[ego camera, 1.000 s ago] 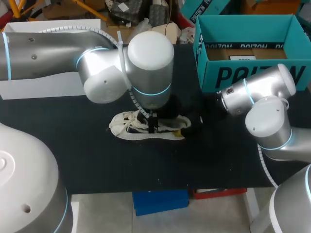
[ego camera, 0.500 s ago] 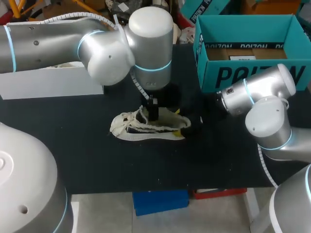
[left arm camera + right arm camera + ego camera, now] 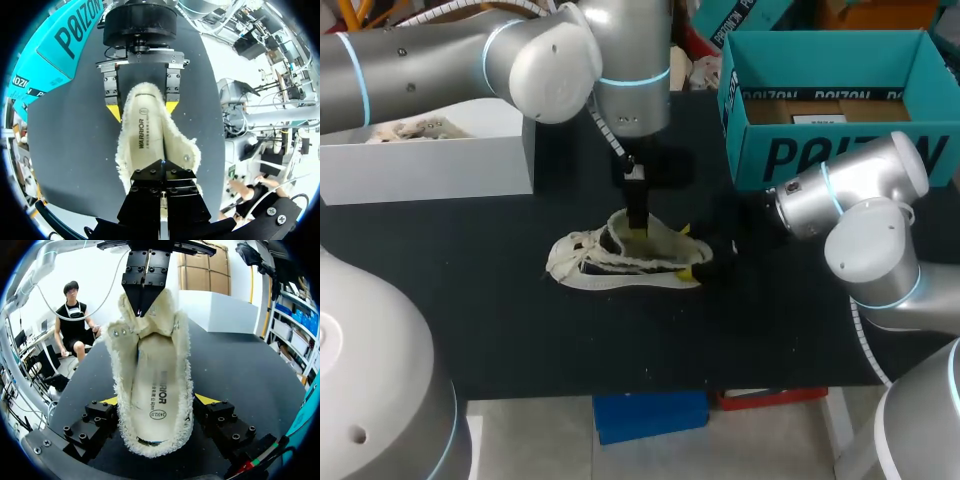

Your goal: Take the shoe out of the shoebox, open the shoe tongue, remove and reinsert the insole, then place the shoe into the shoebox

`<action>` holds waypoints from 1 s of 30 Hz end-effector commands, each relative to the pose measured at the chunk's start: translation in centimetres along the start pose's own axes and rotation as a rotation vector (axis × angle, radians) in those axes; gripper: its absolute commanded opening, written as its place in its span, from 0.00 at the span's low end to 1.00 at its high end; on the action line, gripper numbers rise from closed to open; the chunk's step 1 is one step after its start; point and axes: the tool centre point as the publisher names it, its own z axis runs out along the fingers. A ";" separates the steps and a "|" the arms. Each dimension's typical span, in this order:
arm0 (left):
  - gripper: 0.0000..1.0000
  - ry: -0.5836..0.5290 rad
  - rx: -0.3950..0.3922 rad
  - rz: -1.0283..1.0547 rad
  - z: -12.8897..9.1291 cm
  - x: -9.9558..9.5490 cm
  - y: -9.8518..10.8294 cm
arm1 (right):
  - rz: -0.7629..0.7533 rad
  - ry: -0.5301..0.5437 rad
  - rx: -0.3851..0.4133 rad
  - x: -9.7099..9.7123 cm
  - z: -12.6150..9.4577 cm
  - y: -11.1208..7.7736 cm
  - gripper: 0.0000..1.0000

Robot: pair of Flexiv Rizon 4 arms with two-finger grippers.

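My left gripper (image 3: 162, 169) is pinched tight on the shoe tongue (image 3: 149, 322), holding it up above the shoe's opening. My right gripper (image 3: 156, 402) clasps the shoe (image 3: 620, 262) at the heel, one finger on each side. The insole (image 3: 159, 390) lies inside. The shoe sits mid-way across the black table (image 3: 500, 320), apart from the teal shoebox (image 3: 840, 150).

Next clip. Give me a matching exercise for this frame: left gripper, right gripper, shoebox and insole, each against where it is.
1. left gripper
2. right gripper
3. shoebox
4. insole

A. lying inside the shoe
B. shut on the tongue
C. gripping the heel from both sides
D. back right, no shoe inside

Pairs: 1-B, 2-C, 3-D, 4-A
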 end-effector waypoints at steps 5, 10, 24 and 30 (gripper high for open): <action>0.00 0.111 0.029 0.021 1.5 -0.7 -0.1 | 0.001 -0.001 0.003 0.0 0.2 -0.1 0.00; 0.00 0.111 0.029 0.021 1.5 -0.7 -0.1 | 0.001 -0.001 0.003 0.0 0.2 -0.1 0.00; 0.00 0.166 0.100 0.030 1.6 -0.5 0.0 | 0.001 -0.001 0.003 0.0 0.2 -0.1 0.00; 0.00 0.182 0.161 0.037 1.6 -0.7 0.0 | 0.001 -0.001 0.003 0.0 0.2 -0.1 0.00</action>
